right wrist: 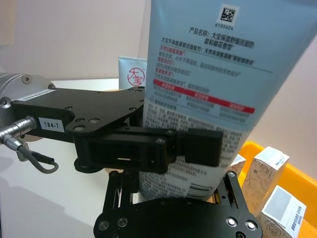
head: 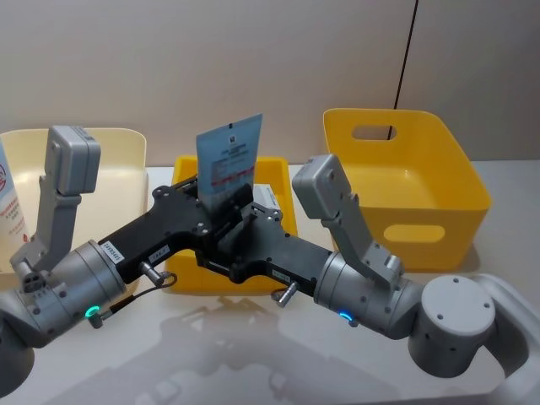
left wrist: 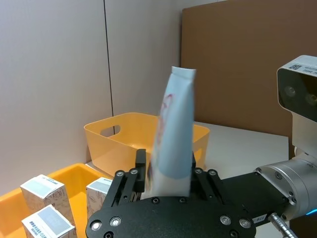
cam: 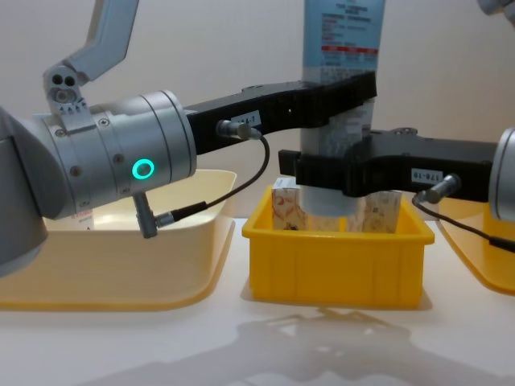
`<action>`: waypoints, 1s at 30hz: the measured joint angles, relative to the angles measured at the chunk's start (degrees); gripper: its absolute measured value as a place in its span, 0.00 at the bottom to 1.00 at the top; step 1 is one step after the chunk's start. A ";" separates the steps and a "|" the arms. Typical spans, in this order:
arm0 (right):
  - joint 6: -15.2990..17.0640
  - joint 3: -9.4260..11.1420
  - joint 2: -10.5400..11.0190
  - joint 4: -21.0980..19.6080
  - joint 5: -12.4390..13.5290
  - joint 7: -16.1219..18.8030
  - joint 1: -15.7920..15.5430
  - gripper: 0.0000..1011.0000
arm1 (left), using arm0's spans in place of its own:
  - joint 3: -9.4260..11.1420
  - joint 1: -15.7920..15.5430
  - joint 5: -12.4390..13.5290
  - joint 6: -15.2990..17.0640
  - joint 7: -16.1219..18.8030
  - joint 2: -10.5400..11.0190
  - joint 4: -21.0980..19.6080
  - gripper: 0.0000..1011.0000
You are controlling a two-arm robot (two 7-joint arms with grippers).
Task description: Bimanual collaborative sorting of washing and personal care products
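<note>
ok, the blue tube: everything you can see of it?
The pale-blue squeeze tube, soft plastic by its look, stands upright, flat crimped end up, with small print, red bands and a square code. The left gripper clamps its middle, the right gripper its lower part. It is held over the small yellow bin holding white cartons.

Chest view's top edge crops the tube point(cam: 342, 32); bin point(cam: 334, 257) half hides cartons point(cam: 286, 205).

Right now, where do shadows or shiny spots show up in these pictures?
Head view: the left gripper and right gripper, meeting at the tube, cast a soft shadow on the table; a bright glint sits on the large yellow bin. Chest view: soft shadows lie before the small yellow bin.
</note>
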 joint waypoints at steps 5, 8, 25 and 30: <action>-0.03 -0.09 -0.09 0.12 -0.06 0.04 0.13 0.68 | 0.00 0.00 0.00 0.00 0.00 0.01 0.00 0.54; -0.03 -0.12 -0.11 0.18 -0.08 0.04 0.17 0.66 | -0.01 0.00 0.00 0.00 0.00 0.00 0.00 0.63; -0.03 -0.19 -0.20 0.28 -0.17 0.04 0.26 0.58 | -0.02 0.00 0.00 0.00 0.01 0.00 0.00 0.99; 0.07 -0.06 -0.23 0.24 -0.44 -0.39 0.15 0.56 | -0.01 0.00 -0.01 0.00 0.01 0.01 0.00 0.99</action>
